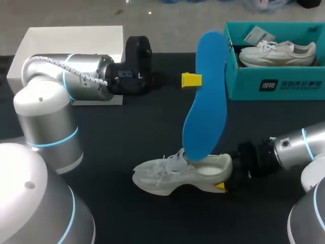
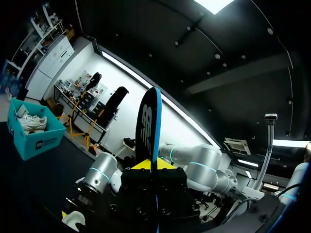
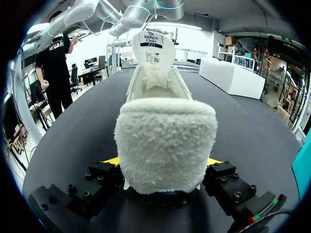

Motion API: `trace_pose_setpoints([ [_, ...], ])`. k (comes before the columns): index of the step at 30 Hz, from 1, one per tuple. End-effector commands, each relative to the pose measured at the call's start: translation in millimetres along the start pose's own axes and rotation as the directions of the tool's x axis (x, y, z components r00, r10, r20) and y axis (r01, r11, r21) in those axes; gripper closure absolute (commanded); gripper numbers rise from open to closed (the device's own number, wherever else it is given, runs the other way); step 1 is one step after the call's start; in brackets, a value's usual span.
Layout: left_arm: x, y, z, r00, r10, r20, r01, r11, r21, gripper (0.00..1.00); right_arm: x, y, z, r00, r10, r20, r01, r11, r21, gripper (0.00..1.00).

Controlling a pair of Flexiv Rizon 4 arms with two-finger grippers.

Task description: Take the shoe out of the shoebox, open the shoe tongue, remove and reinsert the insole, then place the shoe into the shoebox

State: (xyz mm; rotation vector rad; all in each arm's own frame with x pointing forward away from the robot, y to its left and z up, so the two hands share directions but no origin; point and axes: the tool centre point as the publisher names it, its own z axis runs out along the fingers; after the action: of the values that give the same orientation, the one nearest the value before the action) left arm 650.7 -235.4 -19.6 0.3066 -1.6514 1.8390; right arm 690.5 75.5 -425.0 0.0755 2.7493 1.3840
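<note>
Shoebox: teal cardboard shoebox (image 1: 274, 84) at the table's far R corner, top open. It's well apart from both grippers.
In shoebox: second white sneaker (image 1: 277, 53) sitting sole down, w/ a paper tag beside it.
White box: white box (image 1: 76, 38) at the far L edge. L arm's forearm crosses its front, hiding part of it.
In the way: blue insole (image 1: 205, 101) stands betw. L gripper and the shoebox. Its upper end overlaps the shoebox's L wall in head view.
L gripper: L gripper (image 1: 195, 80) is out over the far-middle of the table. Fingers are clamped on the insole's edge, approx. mid-length. One yellow tip shows in head view and the other is behind the insole. L wrist view has the insole edge-on, rising straight from betw. the tips.
Insole: held tilted and off the table, upper end toward the far edge. Lower end is well above the shoe's opening, only overlapping it in head view.
Shoe: white sneaker (image 1: 177, 175) mid-table toward the near edge, sole on the table. Toe points L, heel R, laces are loose and the tongue is lifted upright.
R gripper: R gripper (image 1: 226, 175) comes in low from the R edge. Fingers grip the shoe's fuzzy heel from both sides.
Surface: black matte table (image 1: 127, 132) w/ a faint sheen.
</note>
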Motion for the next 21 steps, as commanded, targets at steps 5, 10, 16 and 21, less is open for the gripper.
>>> trace_pose_setpoints([
  [5, 6.9, 7.8, -10.1, 1.000, -0.006, 0.008, 0.006, 1.000, 0.011, 1.00, 0.6, -2.1, 5.1, 1.000, 0.000, 0.003, 0.000, 1.000, 0.003, 1.00],
  [10, 9.8, 6.5, -8.1, 1.000, 0.004, 0.002, -0.004, 0.999, 0.052, 1.00, 0.6, -2.1, 5.1, 1.000, 0.000, 0.003, 0.000, 1.000, 0.003, 1.00],
  [16, 26.4, 5.6, -7.1, 1.000, 0.003, -0.007, -0.003, 0.992, 0.125, 1.00, 0.6, -2.1, 5.1, 1.000, 0.000, 0.003, 0.000, 1.000, 0.003, 1.00],
  [21, 36.8, 4.5, -8.4, 1.000, 0.000, -0.008, 0.000, 0.994, 0.112, 1.00, 0.6, -2.1, 5.1, 1.000, 0.000, 0.003, 0.000, 1.000, 0.003, 1.00],
])
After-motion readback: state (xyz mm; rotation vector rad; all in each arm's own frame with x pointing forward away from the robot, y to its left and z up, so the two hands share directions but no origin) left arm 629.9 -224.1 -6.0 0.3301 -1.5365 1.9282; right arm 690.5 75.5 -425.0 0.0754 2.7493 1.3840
